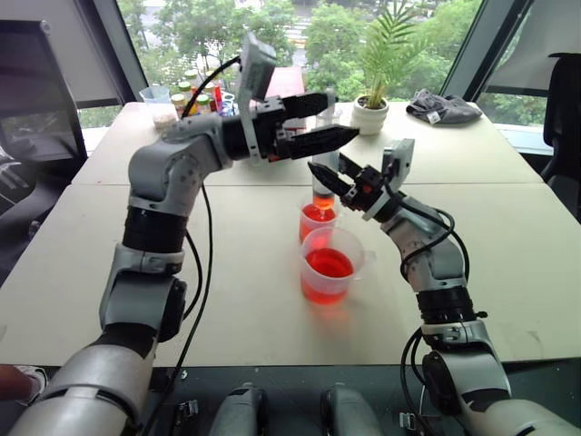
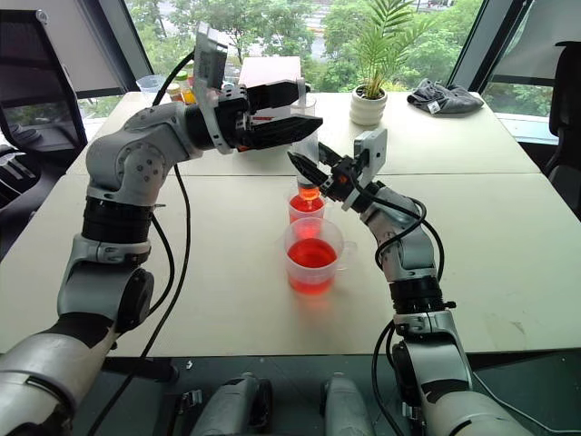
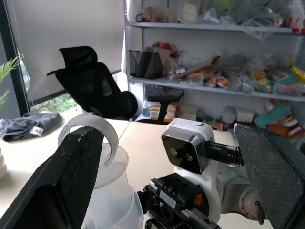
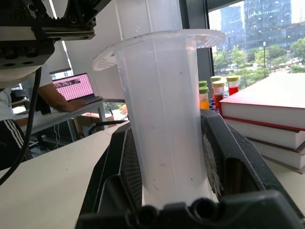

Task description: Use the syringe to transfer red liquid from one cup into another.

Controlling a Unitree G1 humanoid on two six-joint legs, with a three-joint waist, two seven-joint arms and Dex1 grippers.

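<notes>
With my right fingers [image 1: 324, 174] clamped on the syringe [image 4: 167, 114] over the small cup [image 1: 316, 219] and left fingers [image 1: 320, 121] spread wide at its twelve o'clock, I'm wary a clumsy plunger push tips it, spilling red liquid [image 1: 328, 263] across the desk [image 1: 508, 272].

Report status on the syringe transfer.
Right gripper shut on syringe, upright over smaller cup. Left gripper open at plunger. Nothing in the way.

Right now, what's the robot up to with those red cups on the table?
The right gripper has its jaws shut on a clear syringe, held upright with its orange tip over the smaller cup of red liquid. The left gripper hovers with jaws open around the plunger's top. The larger beaker, also holding red liquid, stands nearer the robot, right next to the small cup on the white table.
</notes>
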